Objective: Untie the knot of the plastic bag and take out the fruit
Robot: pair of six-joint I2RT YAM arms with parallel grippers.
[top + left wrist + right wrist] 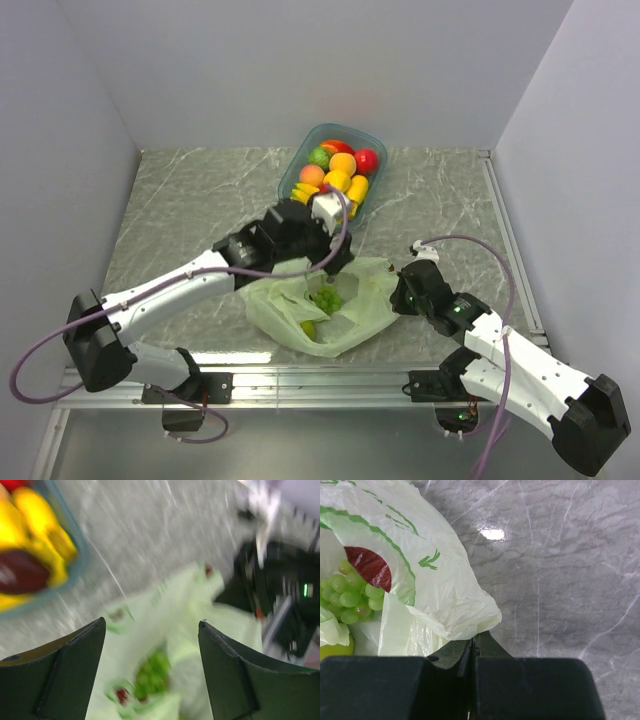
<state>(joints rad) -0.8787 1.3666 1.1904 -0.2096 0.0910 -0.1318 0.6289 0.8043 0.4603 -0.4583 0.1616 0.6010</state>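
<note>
Plastic bag (268, 300) lies on the surface (190, 200) between my two arms with its mouth open. A green grape cluster (327, 300) shows inside. Right pincer (472, 645) is closed on the bag's right edge. Left pincer (152, 625) is wide and empty above the opening, near the teal bowl (296, 172).

Step in hand, as I judge it: fetch the grapes. Descend straight into the mouth, jaws astride the cluster only, pinching no film. The right hold should anchor the bag.
</note>
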